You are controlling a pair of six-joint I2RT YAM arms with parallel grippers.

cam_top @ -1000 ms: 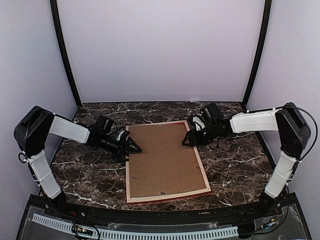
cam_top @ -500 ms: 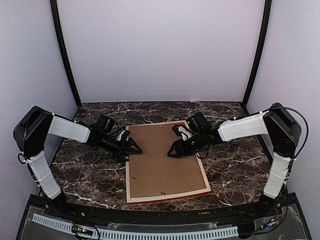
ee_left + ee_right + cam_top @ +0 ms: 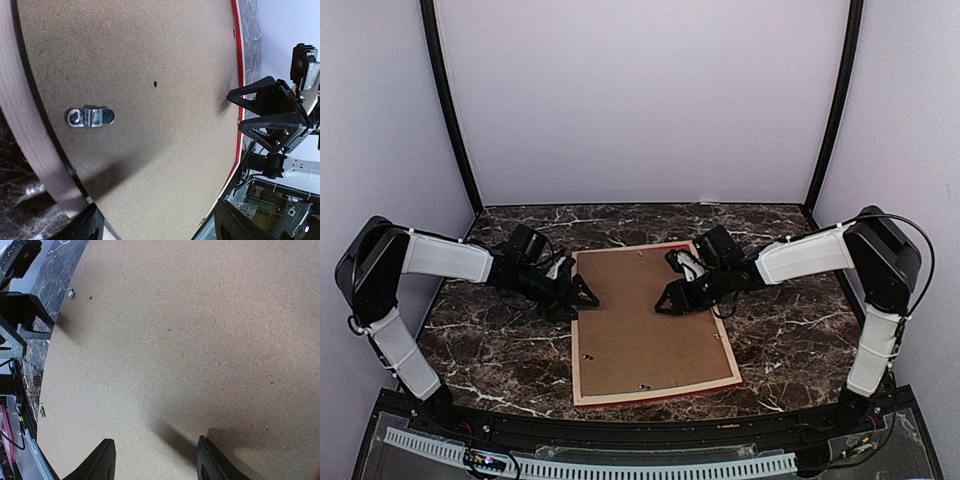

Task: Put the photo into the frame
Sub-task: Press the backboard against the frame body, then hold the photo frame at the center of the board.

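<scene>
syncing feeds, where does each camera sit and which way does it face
Top external: above and behind the bases, looking down on the table; both arms show.
Left wrist: by the frame's edge, facing across the backing board to the right gripper; own fingertips below.
Right wrist: over the board, facing the left gripper; own fingertips below.
All share the board.

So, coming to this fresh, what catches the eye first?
The big brown backing board lying in the red-edged frame, face down in the middle of the dark marble table. Next, the left gripper at its left edge and the right gripper above its right half, both black, both open.
</scene>
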